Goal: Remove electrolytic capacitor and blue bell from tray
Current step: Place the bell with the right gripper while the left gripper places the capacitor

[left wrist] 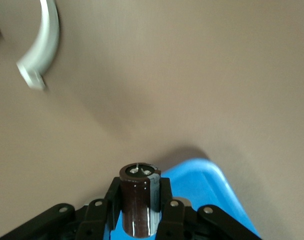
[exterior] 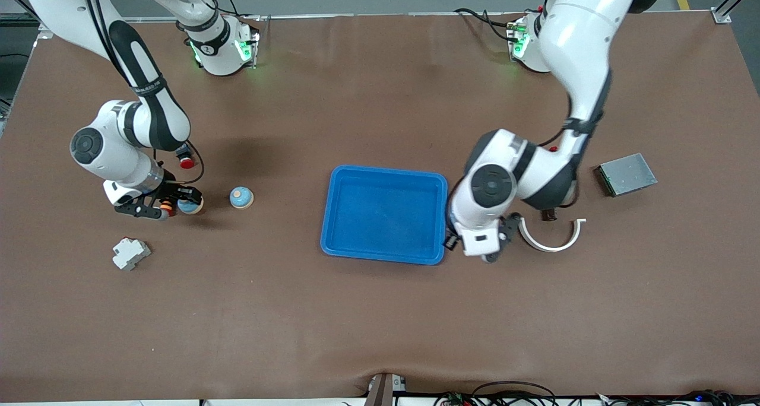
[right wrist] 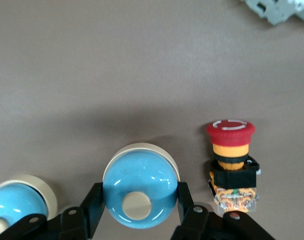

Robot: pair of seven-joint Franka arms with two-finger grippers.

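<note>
From the high front camera, the blue tray (exterior: 383, 214) sits bare at mid-counter (exterior: 380, 323), both task items already out of it. The left gripper (exterior: 502, 240) hangs well above the counter just off the tray's rim at the left arm's end, beside a white curved strip (exterior: 552, 240), with a small grey metal box (exterior: 626, 174) farther from the camera. Toward the right arm's end the right gripper (exterior: 172, 206) is down at the counter with the blue bell (exterior: 190, 205); a second blue bell (exterior: 241, 197) stands just beside it toward the tray, and a white clip-like part (exterior: 130, 253) lies nearer the camera

In the left wrist view, the left gripper (left wrist: 140, 210) has its fingers (left wrist: 168, 212) closed on the electrolytic capacitor (left wrist: 139, 202), a dark brown can held on its side, terminals pointing sideways, over bare counter with the tray's corner (left wrist: 212, 190) below it. The can looks light, rigid and glossy, so likely slippery; the cylindrical wall is the place to pinch, not the thin leads

In the right wrist view, the right gripper (right wrist: 140, 212) has its fingers (right wrist: 91, 207) clamped on either side of the blue bell (right wrist: 139, 192), a smooth dome with a cream button on top. It appears light and hard, its curved shell apt to squirt out unless gripped across the widest girth near the base. A red emergency-stop button (right wrist: 232, 160) stands just beside it, close enough to be nudged, and the second bell (right wrist: 19, 202) flanks the gripper
</note>
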